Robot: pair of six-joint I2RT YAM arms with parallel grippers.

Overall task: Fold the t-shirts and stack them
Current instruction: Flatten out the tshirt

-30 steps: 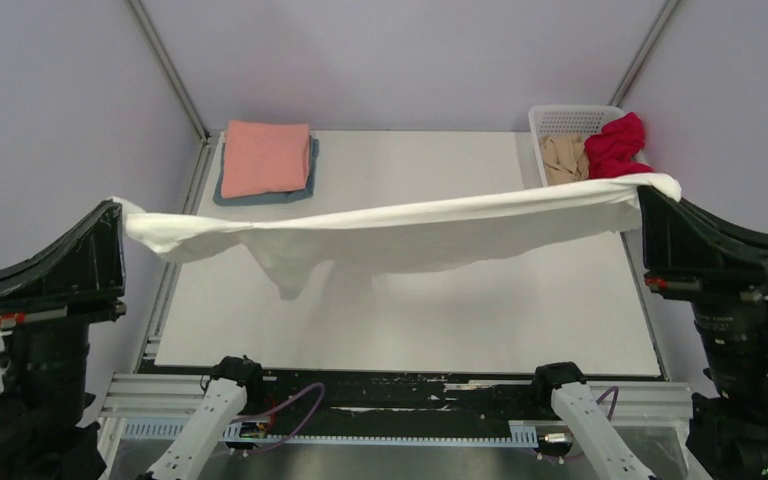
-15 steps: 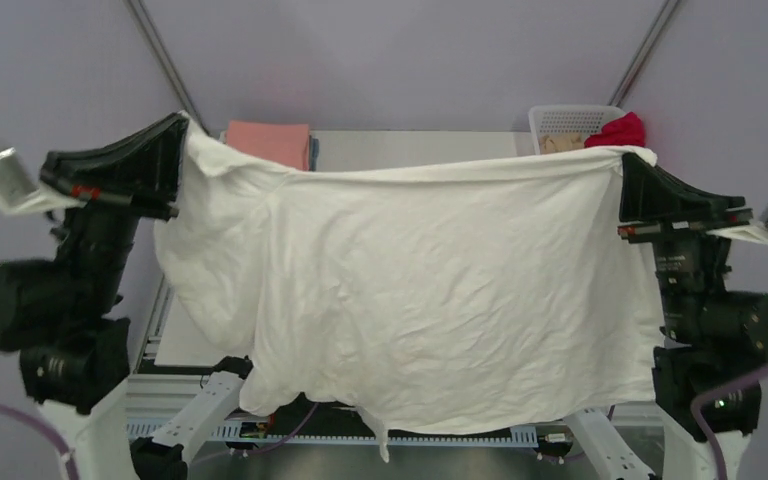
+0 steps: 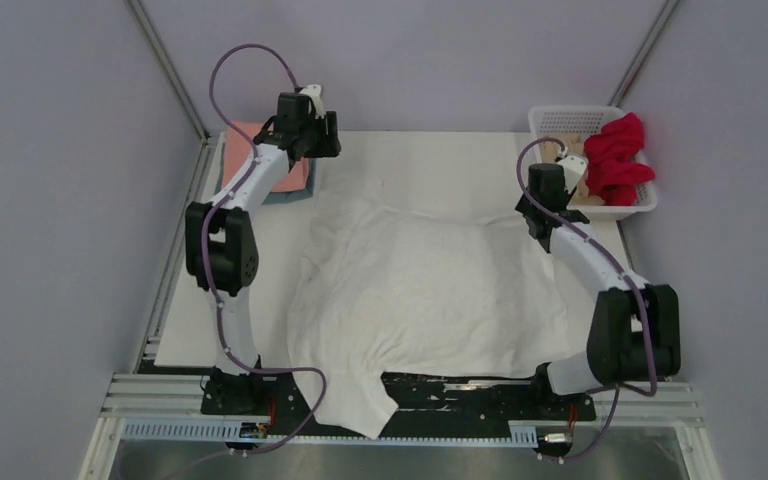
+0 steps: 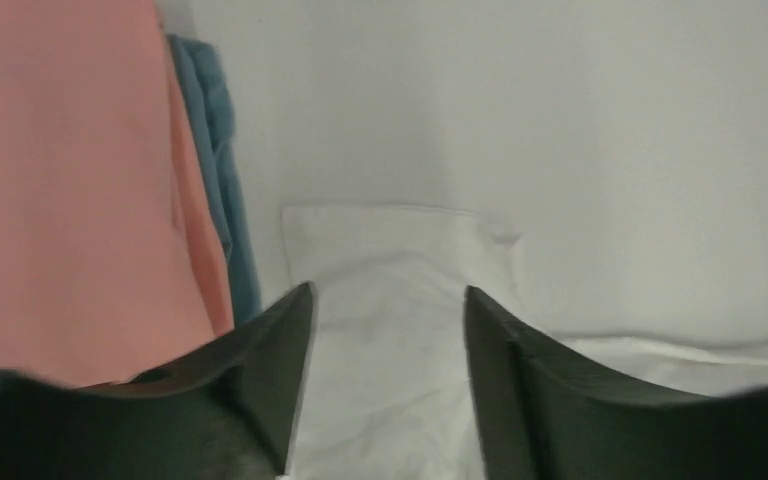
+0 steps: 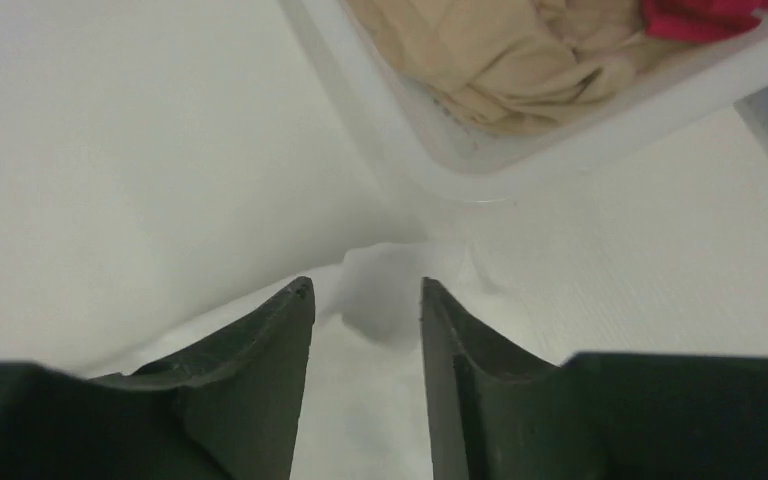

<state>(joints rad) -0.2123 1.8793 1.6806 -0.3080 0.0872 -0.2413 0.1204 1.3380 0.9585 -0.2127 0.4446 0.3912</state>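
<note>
Left gripper (image 4: 388, 292) parted over white tee (image 4: 392, 250); pink tee (image 4: 70, 170) left

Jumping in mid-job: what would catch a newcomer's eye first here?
The white t-shirt lies spread across the middle of the table, its near end hanging over the front edge. Both arms reach to its far corners, left gripper and right gripper open, beside the folded pink-on-blue stack far left and the basket far right.

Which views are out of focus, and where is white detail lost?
Top external view: sharp, evenly lit, wrinkles clear on the white cloth t-shirt. Left wrist view: soft, the folded salmon pink t-shirt smeared. Right wrist view: the shirt's corner nearly merges with the white table; the white plastic lattice basket is blurred.
</note>
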